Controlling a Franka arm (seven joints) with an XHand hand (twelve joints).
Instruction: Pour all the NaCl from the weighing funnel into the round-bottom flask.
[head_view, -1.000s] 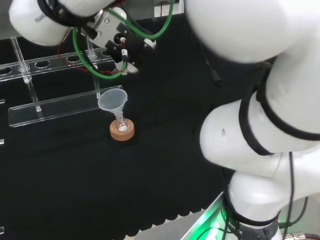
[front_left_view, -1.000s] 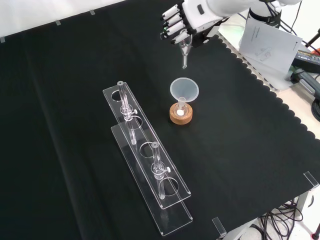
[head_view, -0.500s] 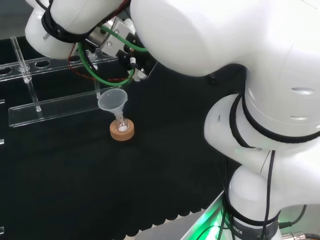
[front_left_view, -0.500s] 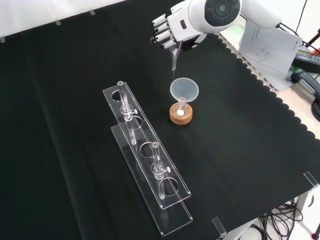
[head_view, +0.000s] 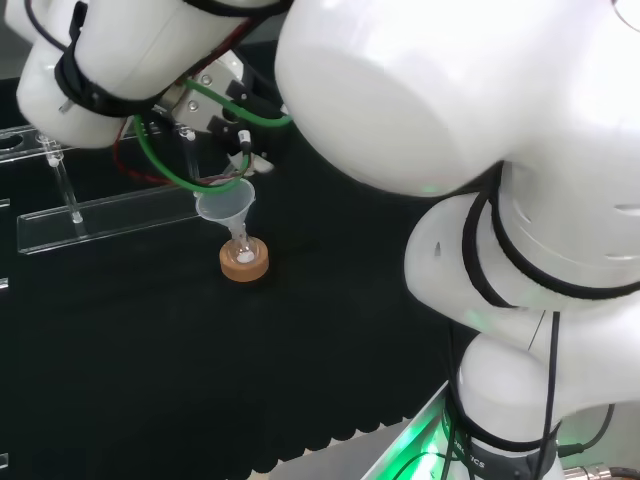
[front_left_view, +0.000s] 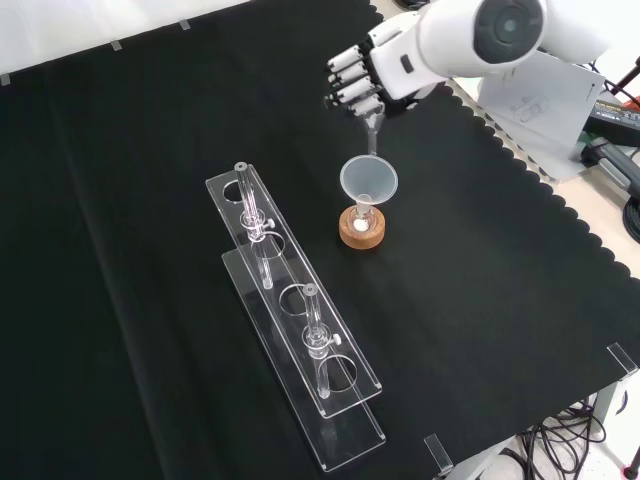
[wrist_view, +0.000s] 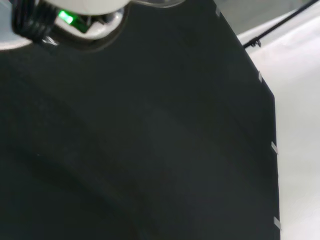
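The hand (front_left_view: 372, 75) has its fingers curled around a thin glass weighing funnel (front_left_view: 371, 132), holding it near the top. Half a second ago the hand was a bit more to the left in the front view, and the thin tip hung beside the big funnel (front_left_view: 368, 181). Now the hand has moved over, and the tip points down right at the big funnel's open mouth. That looks like the pour is about to happen or is just starting. The big clear funnel sits in a small flask (front_left_view: 362, 218) on a cork ring (front_left_view: 362, 230). A bit of white shows inside the flask
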